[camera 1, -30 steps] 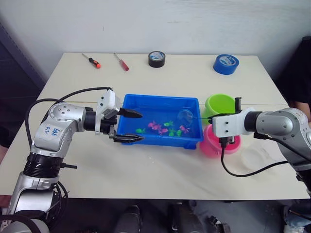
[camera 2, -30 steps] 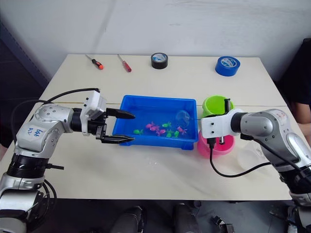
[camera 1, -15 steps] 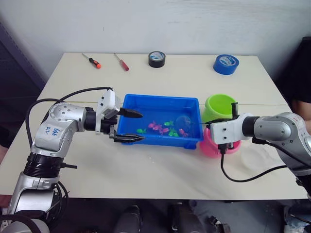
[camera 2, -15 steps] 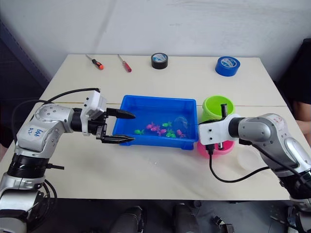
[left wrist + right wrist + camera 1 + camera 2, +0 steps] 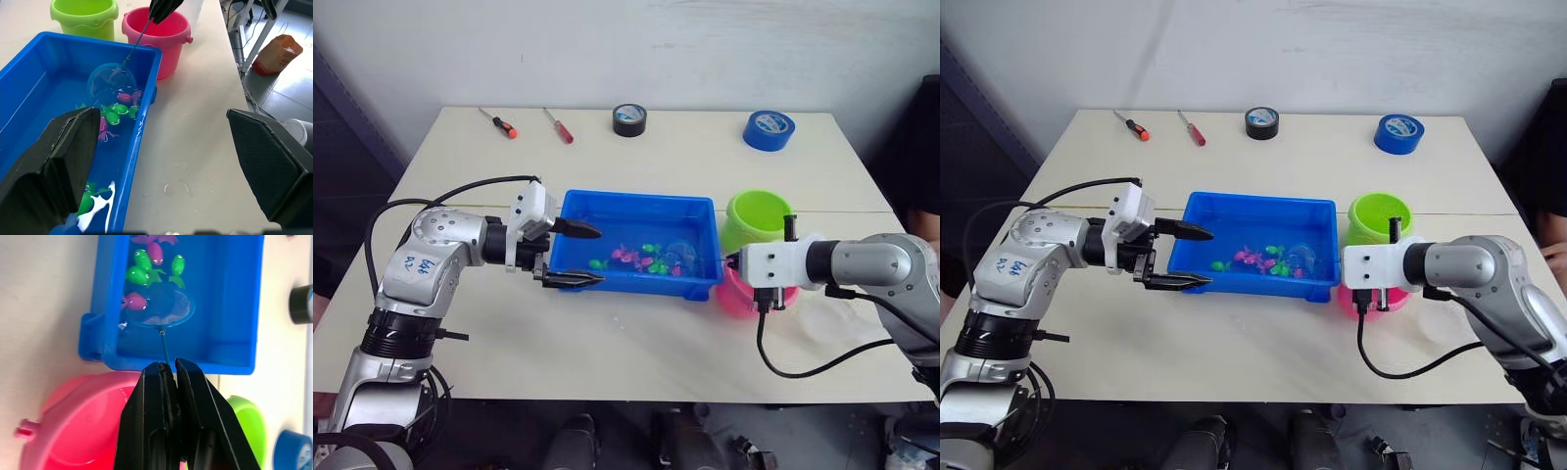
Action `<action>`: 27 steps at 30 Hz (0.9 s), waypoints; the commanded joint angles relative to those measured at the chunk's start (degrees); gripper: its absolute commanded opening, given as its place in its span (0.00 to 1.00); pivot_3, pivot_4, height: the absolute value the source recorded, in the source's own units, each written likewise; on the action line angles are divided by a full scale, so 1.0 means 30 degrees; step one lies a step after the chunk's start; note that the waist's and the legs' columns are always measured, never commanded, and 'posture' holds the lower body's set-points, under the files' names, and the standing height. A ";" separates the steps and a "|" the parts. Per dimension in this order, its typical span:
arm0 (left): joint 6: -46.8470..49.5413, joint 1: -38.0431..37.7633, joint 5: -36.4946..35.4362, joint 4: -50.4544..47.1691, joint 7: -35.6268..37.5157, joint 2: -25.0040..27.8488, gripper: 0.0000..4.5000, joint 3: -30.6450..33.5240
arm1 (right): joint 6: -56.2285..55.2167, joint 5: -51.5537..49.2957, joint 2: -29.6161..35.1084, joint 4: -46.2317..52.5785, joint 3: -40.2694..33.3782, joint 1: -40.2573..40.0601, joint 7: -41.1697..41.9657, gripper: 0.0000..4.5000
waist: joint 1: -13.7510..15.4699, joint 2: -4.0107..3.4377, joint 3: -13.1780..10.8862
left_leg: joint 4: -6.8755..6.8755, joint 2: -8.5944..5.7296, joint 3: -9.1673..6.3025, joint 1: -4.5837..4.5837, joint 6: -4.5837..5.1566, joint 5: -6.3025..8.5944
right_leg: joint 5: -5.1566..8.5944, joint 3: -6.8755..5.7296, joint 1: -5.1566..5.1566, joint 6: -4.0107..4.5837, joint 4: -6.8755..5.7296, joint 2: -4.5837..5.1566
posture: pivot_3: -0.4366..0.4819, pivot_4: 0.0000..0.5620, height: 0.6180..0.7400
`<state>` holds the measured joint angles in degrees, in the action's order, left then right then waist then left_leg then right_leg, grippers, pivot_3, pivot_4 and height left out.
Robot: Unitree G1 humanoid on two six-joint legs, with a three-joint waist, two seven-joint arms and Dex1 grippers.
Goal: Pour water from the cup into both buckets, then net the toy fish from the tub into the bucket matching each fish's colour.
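On the left, the left gripper (image 5: 576, 254) hangs with its two fingers spread wide and nothing between them, at the near left corner of the tub (image 5: 578, 208). The tub sits mid-table, and the toy fish (image 5: 641, 260), green and pink, are clustered toward its right end, so the netting looks barely begun. Right among them is the net (image 5: 164, 307), its hoop dipped in beside a pink fish (image 5: 134, 301); no fish can be seen inside the mesh. Further right, the right gripper (image 5: 169, 369) is clamped tight on the net's thin handle, above the pink bucket (image 5: 740, 294) just right of the tub, with the green bucket (image 5: 756, 214) behind it. Whether either bucket holds water or fish is hard to say: the arm covers much of the pink one. The pouring step can't be judged.
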<state>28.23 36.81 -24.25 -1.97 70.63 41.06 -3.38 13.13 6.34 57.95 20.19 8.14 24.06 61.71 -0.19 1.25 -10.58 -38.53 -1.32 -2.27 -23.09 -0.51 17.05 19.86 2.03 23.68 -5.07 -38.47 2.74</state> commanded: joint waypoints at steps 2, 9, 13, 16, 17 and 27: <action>-0.0345 0.0124 -0.0090 -0.0572 0.0131 0.0022 0.99 -0.0013 | 0.0324 -0.0457 0.0608 0.0743 -0.1150 -0.0215 0.0160 0.00 | -0.0009 0.0000 0.0000 | -0.0005 0.0000 0.0002 0.0000 0.0002 0.0001 | 0.0000 0.0002 0.0000 0.0000 0.0000 0.0000 | 0.48 0.27 0.97; -0.0515 0.0276 -0.0064 -0.0359 0.0248 -0.0051 0.99 -0.0128 | -0.0339 -0.0148 0.0853 0.0353 -0.1080 -0.0483 -0.0035 0.00 | -0.0009 0.0000 0.0000 | -0.0012 0.0000 0.0002 0.0000 0.0009 0.0006 | 0.0000 0.0003 -0.0001 0.0000 -0.0002 0.0000 | 0.48 0.27 0.97; -0.0585 0.0304 -0.0063 -0.0308 0.0315 -0.0010 0.99 -0.0186 | 0.1085 -0.1112 0.0515 0.0959 -0.1452 -0.0918 0.0026 0.00 | 0.0007 0.0000 0.0000 | -0.0020 0.0000 0.0001 0.0000 0.0008 0.0005 | 0.0000 0.0002 -0.0002 0.0000 -0.0007 0.0000 | 0.48 0.27 0.97; -0.0651 0.0395 -0.0035 -0.0186 0.0351 0.0006 0.99 -0.0209 | 0.2156 -0.1783 0.0327 0.1331 -0.1673 -0.1075 -0.0032 0.00 | 0.0003 0.0000 0.0000 | -0.0027 0.0000 -0.0001 -0.0001 0.0010 0.0006 | 0.0000 0.0002 -0.0004 0.0000 -0.0009 0.0000 | 0.48 0.27 0.97; -0.0671 0.0430 -0.0035 -0.0140 0.0364 0.0010 0.99 -0.0214 | 0.2494 -0.1965 0.0260 0.1381 -0.1745 -0.1107 -0.0093 0.00 | -0.0009 0.0000 0.0000 | -0.0030 0.0000 0.0001 -0.0001 0.0011 0.0007 | 0.0000 0.0003 -0.0004 0.0000 -0.0012 0.0000 | 0.48 0.27 0.97; -0.0646 0.0717 -0.0202 0.0195 0.0241 -0.0216 0.99 -0.0143 | 0.8032 -0.5735 -0.0894 0.2687 -0.4040 -0.1612 -0.0774 0.00 | 0.0035 0.0000 0.0000 | -0.0042 0.0001 -0.0002 -0.0001 0.0028 0.0017 | 0.0000 0.0003 -0.0008 0.0000 -0.0019 0.0000 | 0.48 0.27 0.97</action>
<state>26.59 37.67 -24.24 -1.23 71.34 40.56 -4.54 34.51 -8.19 55.45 25.63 -0.81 19.15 60.01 -0.08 1.25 -10.58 -38.66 -1.32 -2.28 -23.09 -0.42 17.11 19.86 2.04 23.65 -5.07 -38.52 2.74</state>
